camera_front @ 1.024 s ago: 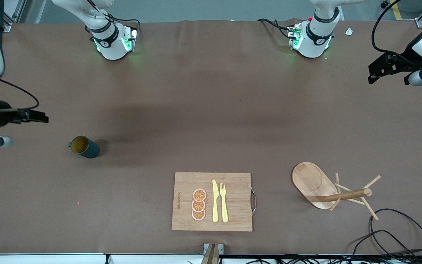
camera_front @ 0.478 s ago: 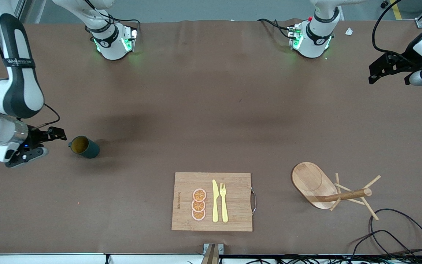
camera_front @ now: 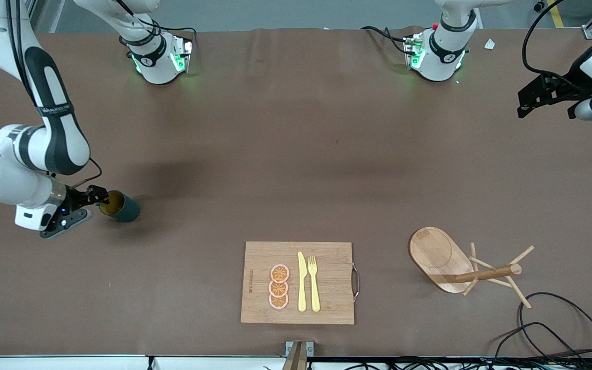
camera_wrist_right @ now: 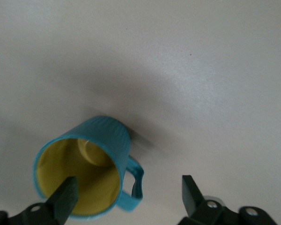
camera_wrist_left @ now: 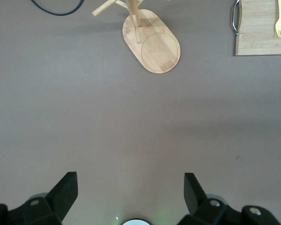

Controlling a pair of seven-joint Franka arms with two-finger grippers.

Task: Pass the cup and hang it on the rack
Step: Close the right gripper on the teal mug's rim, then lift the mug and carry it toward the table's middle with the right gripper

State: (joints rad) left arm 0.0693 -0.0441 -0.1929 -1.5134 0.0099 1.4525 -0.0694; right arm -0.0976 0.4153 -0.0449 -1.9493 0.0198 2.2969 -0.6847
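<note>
The cup [camera_front: 122, 207] stands upright on the brown table, toward the right arm's end, with its yellow mouth facing up. My right gripper [camera_front: 92, 204] is open and low at the cup's rim. In the right wrist view the cup [camera_wrist_right: 105, 136] shows one finger [camera_wrist_right: 65, 194] in front of its mouth and the other outside the handle [camera_wrist_right: 136, 180], and nothing is gripped. The rack [camera_front: 442, 254] stands toward the left arm's end. My left gripper [camera_front: 527, 103] waits open in the air over that end. From the left wrist view [camera_wrist_left: 129, 190] the rack [camera_wrist_left: 154, 44] is seen well ahead.
A bamboo cutting board [camera_front: 297, 282] with a yellow knife, a fork and orange slices lies near the front edge, midway along the table. Its handle end [camera_wrist_left: 260, 28] shows in the left wrist view. Black cables [camera_front: 558, 318] loop beside the rack.
My right arm has swung in from the table's end and come down until its open gripper reaches the cup's mouth. The cup, the rack and the left arm have not moved.
</note>
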